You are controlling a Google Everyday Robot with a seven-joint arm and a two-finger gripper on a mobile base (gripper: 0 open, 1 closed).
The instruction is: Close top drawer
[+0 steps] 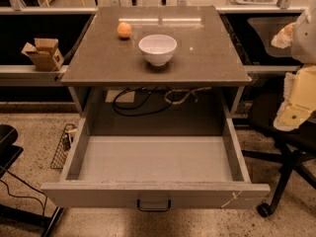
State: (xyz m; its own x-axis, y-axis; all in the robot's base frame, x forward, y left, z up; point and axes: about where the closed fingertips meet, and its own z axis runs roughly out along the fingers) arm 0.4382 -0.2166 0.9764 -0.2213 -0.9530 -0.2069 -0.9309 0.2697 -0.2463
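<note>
- The top drawer point(155, 195) stands pulled out well past the near edge of the surface point(212, 63), its tall grey front panel closest to the camera.
- A small dark handle point(153, 205) hangs at the centre of that panel, and a white scratch point(232, 199) marks it near the right end.
- Behind the panel the drawer's grey floor and two side walls show, running back under the surface.
- On the speckled floor to the left, a wire basket point(63, 146) leans just beside the drawer's left wall.
- To the right, a dark office chair point(289, 149) on castors stands near the drawer's right wall.
- Dark cables point(132, 105) loop in the open cavity beneath the near edge of the surface.
- A white bowl point(157, 49) sits upright around the middle of the brown surface.
- An orange point(124, 30) lies beyond and left of the bowl, apart from it, toward the far left corner.
- A cardboard box point(43, 53) with raised flaps rests on a ledge off the left edge.
- The pale tool point(282, 37) hangs off the right edge, above the chair and well apart from the drawer; its jaws are apart.
</note>
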